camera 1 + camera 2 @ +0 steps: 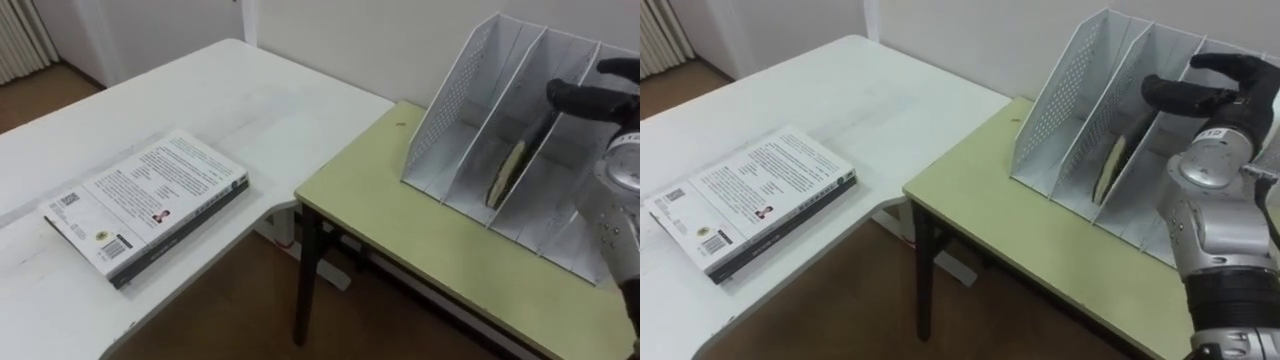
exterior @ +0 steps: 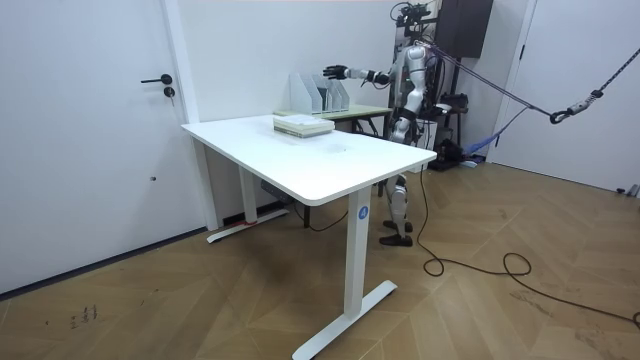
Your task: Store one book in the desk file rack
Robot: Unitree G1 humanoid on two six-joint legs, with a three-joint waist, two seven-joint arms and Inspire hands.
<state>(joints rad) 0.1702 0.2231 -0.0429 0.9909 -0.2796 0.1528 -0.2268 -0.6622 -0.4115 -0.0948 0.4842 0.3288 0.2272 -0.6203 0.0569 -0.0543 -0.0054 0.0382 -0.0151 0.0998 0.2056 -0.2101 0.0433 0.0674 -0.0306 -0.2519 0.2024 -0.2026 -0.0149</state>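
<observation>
Pale green desk (image 1: 400, 220) abutting a white desk (image 1: 250, 110). At 2 o'clock your right hand (image 1: 1205, 90) is above the dark, cream-edged book (image 1: 1110, 165), which leans in the second slot of the white perforated file rack (image 1: 1060, 100). The hand does not grip it. If you reach in abruptly, the tilted book may snag and drag out.

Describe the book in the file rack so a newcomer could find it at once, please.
On the green table stands a white file rack. The book leans in its second slot from the left, below the right hand; unlike the stack on the white desk, it stands on edge.
</observation>
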